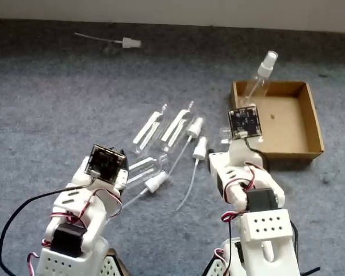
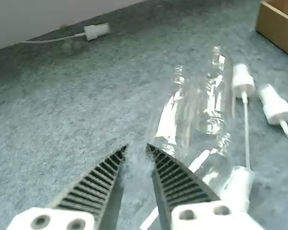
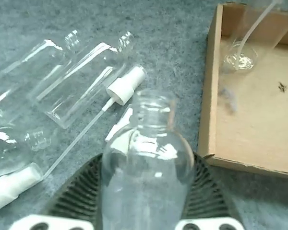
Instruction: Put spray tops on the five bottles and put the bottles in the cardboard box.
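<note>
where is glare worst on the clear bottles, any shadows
Left wrist view: strong white streaks across the lying bottles. Right wrist view: bright patches on the shoulder of the held bottle. High view: thin glints only, plus a dark shadow along the near wall of the cardboard box.

No text, label or number can be read anywhere. The small dark mark [image 3: 282,87] inside the brown cardboard box [image 3: 209,96] is too small to tell as a sign.
</note>
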{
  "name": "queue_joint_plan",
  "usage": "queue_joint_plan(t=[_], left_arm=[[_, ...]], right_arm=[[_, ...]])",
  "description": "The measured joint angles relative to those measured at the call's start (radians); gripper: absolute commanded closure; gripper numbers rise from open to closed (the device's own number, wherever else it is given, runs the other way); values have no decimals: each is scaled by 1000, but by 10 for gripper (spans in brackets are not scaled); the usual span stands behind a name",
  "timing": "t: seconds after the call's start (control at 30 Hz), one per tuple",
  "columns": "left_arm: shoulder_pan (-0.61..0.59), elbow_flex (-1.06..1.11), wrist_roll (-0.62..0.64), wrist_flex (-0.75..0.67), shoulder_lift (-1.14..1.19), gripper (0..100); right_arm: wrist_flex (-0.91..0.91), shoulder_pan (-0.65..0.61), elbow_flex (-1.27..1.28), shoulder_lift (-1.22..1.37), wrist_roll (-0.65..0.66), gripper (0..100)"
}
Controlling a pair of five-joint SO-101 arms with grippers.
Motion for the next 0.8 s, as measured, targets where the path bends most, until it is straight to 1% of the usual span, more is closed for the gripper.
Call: queue_joint_plan(t=[0.1,0.2,0.27,0.33,0.43,0.63,0.8], left_arm=[[57,-63,-101,98,0,995],[61,-126,-170,175,0,995],[60,-161,-212,207,11,995],[60,-206,-247,227,83,995],[58,-298,-296,253,264,994],[68,-511,-361,318,724,992],[146,-657,-414,394,1053,992]], right_arm=[[-81,0,69,-21,-3,954],[-152,0,158,-29,-11,954],[-195,0,210,-29,-51,954],[-238,0,241,-29,-86,954],[-290,0,261,-31,-104,954],[-342,0,261,-34,-110,954],[-367,-2,267,-34,-110,954]])
